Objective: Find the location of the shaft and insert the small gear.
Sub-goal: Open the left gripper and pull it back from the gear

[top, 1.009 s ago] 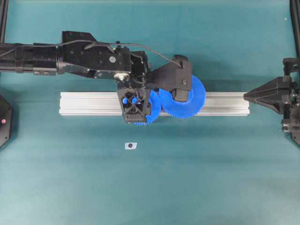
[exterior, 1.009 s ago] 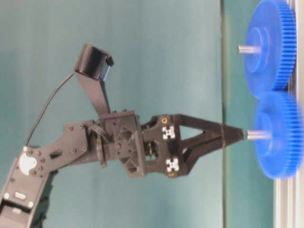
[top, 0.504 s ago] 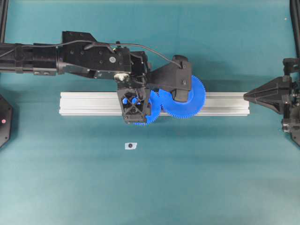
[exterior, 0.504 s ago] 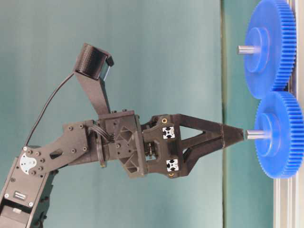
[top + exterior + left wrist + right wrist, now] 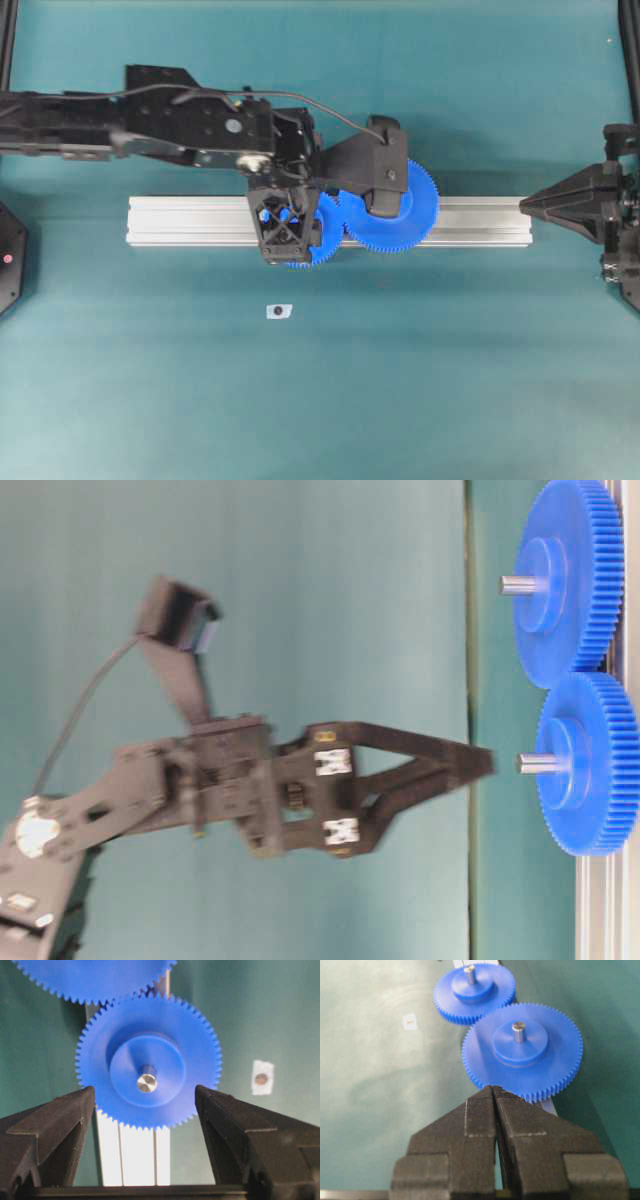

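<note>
The small gear [image 5: 147,1060], seated on its pin over the rail [image 5: 200,222], looks light, stiff and slick, best pinched across its toothed rim, while the left hand [image 5: 145,1110] hangs released above it.

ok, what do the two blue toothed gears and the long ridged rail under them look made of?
Blue toothed gears: probably moulded plastic, uniform matte colour. Their centre pins: metal, shiny flat tip. Ridged rail: looks like extruded aluminium, silvery with lengthwise grooves.
</note>
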Robot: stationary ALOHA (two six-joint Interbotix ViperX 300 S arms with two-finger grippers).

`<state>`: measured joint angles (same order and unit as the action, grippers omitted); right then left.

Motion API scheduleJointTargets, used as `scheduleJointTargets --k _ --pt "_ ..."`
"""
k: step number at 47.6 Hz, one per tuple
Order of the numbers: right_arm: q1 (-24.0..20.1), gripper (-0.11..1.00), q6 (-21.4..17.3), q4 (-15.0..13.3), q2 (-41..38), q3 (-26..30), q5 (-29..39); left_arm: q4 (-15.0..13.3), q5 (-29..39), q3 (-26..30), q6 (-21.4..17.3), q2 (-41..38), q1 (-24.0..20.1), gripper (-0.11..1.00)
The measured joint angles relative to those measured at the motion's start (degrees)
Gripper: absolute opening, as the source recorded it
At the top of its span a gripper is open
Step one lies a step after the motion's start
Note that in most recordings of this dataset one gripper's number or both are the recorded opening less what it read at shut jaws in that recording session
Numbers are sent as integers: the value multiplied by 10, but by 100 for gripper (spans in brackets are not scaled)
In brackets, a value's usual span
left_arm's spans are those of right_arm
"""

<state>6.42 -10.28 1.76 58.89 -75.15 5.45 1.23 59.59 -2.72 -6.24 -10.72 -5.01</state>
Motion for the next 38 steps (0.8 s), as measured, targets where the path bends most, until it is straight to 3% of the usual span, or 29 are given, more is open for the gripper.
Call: scheduleJointTargets --k 38 --pt "1 2 0 0 0 0 0 1 -1 0 0 52 2 77"
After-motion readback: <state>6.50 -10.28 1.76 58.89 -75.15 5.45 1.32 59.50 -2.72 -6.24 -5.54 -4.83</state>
